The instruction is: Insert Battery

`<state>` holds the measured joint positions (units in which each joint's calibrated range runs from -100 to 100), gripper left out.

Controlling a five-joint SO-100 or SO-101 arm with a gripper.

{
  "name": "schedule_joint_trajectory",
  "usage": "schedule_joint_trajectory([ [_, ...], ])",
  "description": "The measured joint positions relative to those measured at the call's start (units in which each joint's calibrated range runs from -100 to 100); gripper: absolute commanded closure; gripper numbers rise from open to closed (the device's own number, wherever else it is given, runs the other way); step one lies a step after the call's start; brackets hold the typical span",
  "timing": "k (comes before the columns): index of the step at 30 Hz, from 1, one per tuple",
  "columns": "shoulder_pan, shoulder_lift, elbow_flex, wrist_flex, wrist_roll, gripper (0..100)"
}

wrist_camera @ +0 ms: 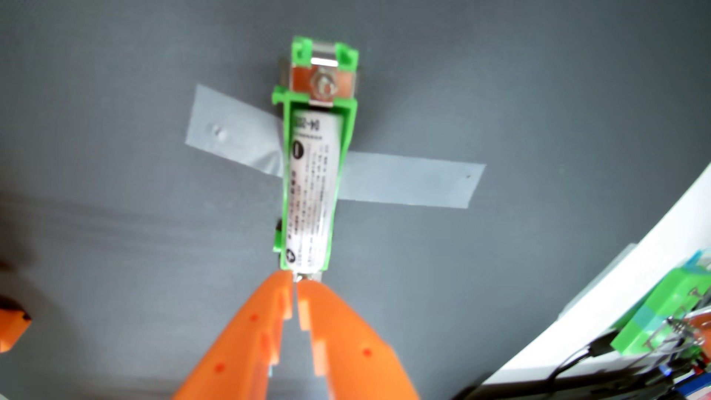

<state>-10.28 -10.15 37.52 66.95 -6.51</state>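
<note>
A white battery with black print lies lengthwise in a green plastic holder at the centre of the wrist view. The holder has a metal contact plate with a screw at its far end and is taped to the grey mat. My orange gripper comes in from the bottom edge. Its two fingers are closed together with only a thin slit between them, and their tips sit at the near end of the holder, just at the battery's plus end. Nothing shows between the fingers.
Two strips of grey tape hold the holder to the grey mat. At the right edge is a white surface with a green block, cables and electronics. An orange part shows at the left edge.
</note>
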Motion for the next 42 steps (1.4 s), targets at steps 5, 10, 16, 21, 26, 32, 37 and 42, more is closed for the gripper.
schedule_joint_trajectory([
  [5, 0.0, 0.0, 0.0, -1.4, 0.5, 98],
  [10, 0.0, 0.0, 1.4, -4.4, 0.5, 98],
  [16, 0.0, 0.0, 1.7, -5.4, 0.5, 98],
  [21, 0.0, 0.0, 1.8, -5.4, 0.5, 98],
  [26, 0.0, 0.0, 1.8, -5.4, 0.5, 98],
  [32, 0.2, 0.0, 4.3, -5.4, 0.7, 98],
  [37, 3.8, 0.0, 4.6, -5.4, 0.8, 98],
  [42, 4.3, 0.0, 4.7, -5.4, 2.0, 98],
])
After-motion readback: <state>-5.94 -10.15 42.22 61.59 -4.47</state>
